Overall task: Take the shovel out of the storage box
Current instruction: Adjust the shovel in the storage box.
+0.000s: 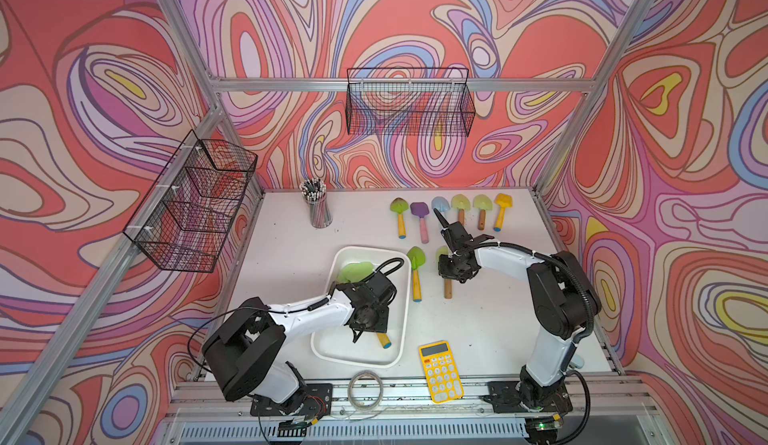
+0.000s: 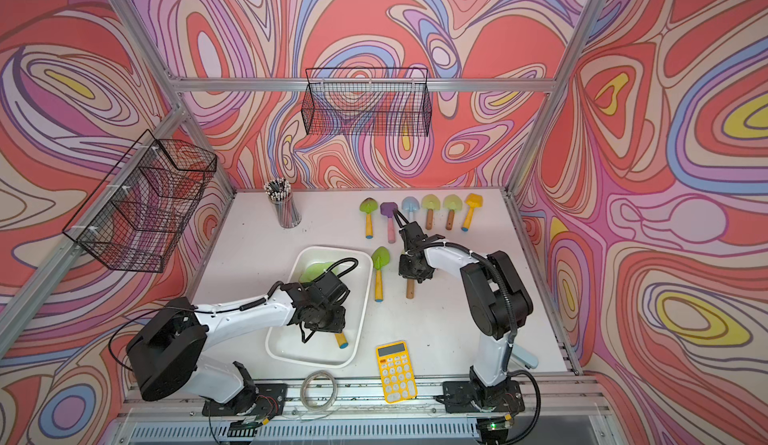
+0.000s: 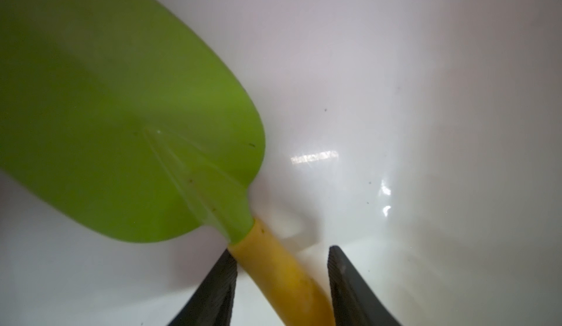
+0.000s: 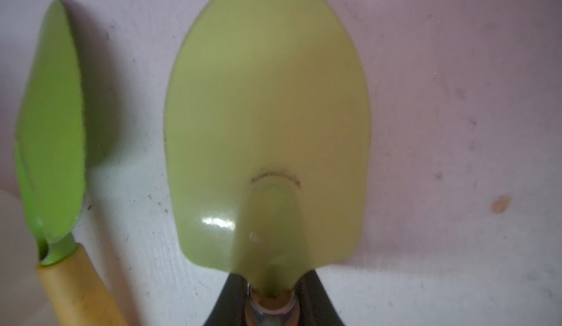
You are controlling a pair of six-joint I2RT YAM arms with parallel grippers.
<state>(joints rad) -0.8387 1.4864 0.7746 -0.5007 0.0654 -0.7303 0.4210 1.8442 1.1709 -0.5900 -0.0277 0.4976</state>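
The storage box [image 1: 345, 349] [image 2: 299, 349] is a shallow white tray at the front left of the table. Inside it lies a shovel with a green blade [image 1: 353, 272] [image 3: 121, 126] and a yellow handle with a blue end [image 1: 383, 341] [image 2: 341, 341]. My left gripper [image 1: 365, 326] [image 3: 282, 250] is down in the box, open, its fingers on either side of the yellow handle with a gap on one side. My right gripper [image 1: 451, 268] [image 4: 273, 275] is shut on the neck of a pale green shovel [image 4: 267, 111] with a wooden handle, low over the table right of the box.
A green shovel with a yellow handle [image 1: 415, 264] [image 4: 51, 126] lies between the box and my right gripper. Several shovels [image 1: 453, 210] line the back. A pencil cup [image 1: 319, 210], yellow calculator [image 1: 439, 372] and cable coil [image 1: 365, 384] are nearby. Black wire baskets [image 1: 409, 102] [image 1: 191, 202] hang on the walls.
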